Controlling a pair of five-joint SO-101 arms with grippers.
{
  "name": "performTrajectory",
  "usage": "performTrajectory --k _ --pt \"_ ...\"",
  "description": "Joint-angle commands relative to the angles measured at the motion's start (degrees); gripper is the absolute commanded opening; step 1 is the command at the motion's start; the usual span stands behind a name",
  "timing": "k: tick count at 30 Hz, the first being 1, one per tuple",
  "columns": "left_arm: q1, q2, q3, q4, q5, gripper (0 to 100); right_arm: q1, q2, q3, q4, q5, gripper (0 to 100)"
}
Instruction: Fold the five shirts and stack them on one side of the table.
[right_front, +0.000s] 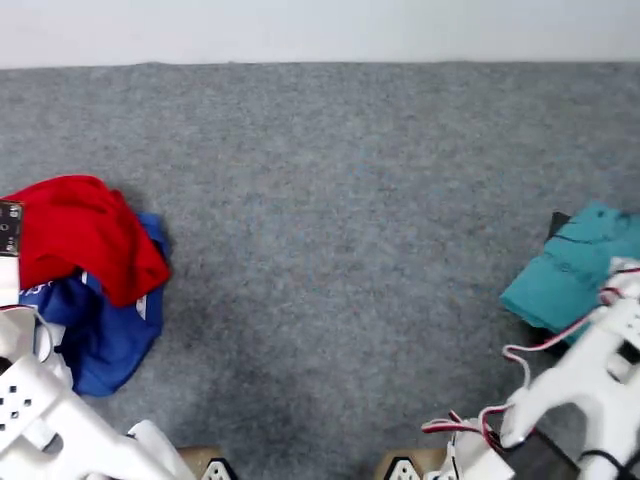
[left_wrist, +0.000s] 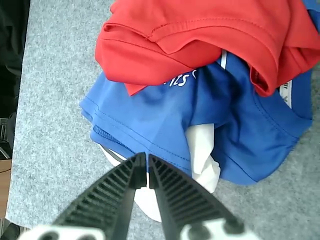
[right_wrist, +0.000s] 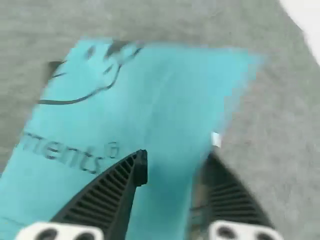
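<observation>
Two shirt heaps, one at each end of the grey bench (right_front: 350, 250)

Counting what I can see: one red shirt (right_front: 85, 235) is draped over one blue shirt (right_front: 100, 335) at the left edge of the overhead frame. One white shirt (left_wrist: 202, 150) peeks out from under the blue one, so that's three in that loose, crumpled heap. Over at the right edge there's one teal shirt (right_front: 570, 270) lying flat. A dark bit of cloth (right_front: 557, 224) pokes out from under its upper corner, can't tell what that is. The left gripper (left_wrist: 146, 162) hangs over the blue hem with its jaws pressed together. The right gripper (right_wrist: 176, 165) sits over the teal shirt with its jaws about half open, can't tell if they touch the fabric.
</observation>
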Motion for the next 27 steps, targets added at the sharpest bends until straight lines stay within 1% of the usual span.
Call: performTrajectory --k 1,5,12,14,18,19,21,24,25,27 --pt "-0.09 -1.05 -0.31 -0.97 -0.35 2 2.86 -0.48 -8.7 3.3 -1.05 29.6" --pt "0.18 -1.05 -0.31 -0.97 -0.35 2 2.68 -2.24 -12.84 10.68 -2.02 29.6" --pt "-0.09 -1.14 -0.4 -0.97 -0.35 2 -2.51 -6.55 -10.02 22.73 -2.02 29.1" --pt "-0.09 -1.14 -0.57 -0.35 -0.35 2 -3.65 -7.6 -8.62 25.36 -2.02 23.6" --pt "-0.09 -1.14 -0.84 0.0 -0.35 2 -5.05 -11.38 -8.44 31.43 -2.02 0.9" --pt "-0.18 -1.14 -0.84 -0.09 -0.26 2 -5.41 -12.7 -8.18 33.1 -2.02 0.6" --pt "-0.18 -1.14 -0.84 0.44 -0.26 2 -5.76 -15.25 -8.0 37.67 -2.02 5.8" --pt "-0.09 -1.05 -0.66 0.97 -0.35 2 -5.76 -18.24 -8.0 42.95 -2.02 6.0" --pt "0.0 -0.97 -0.57 0.97 -0.44 4 -5.76 -19.03 -8.0 44.35 -2.02 6.0" --pt "0.18 -0.79 -0.57 0.97 -0.44 10 -5.67 -20.44 -8.0 47.16 -2.02 6.0"
